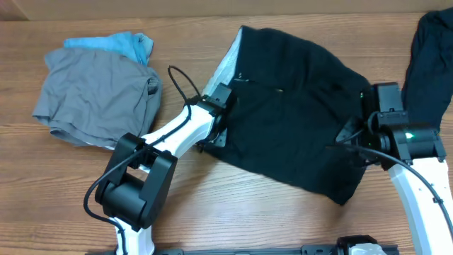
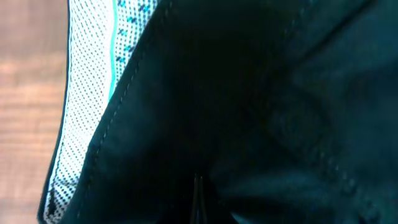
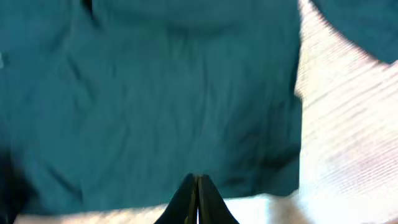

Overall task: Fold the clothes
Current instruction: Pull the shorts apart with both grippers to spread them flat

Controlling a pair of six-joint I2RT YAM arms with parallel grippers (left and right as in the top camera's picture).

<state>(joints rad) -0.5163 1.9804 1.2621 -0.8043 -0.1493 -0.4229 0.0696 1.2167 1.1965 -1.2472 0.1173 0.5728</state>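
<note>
Black shorts centre, grey garment well left, right jaws pressed together, left jaws unclear

Shorts centre of table; stacked garments left; another garment right.

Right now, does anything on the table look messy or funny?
Yes. The black shorts lie askew, with one edge turned back so the pale mesh lining shows. The grey garment sits rumpled over a light-blue one.
</note>
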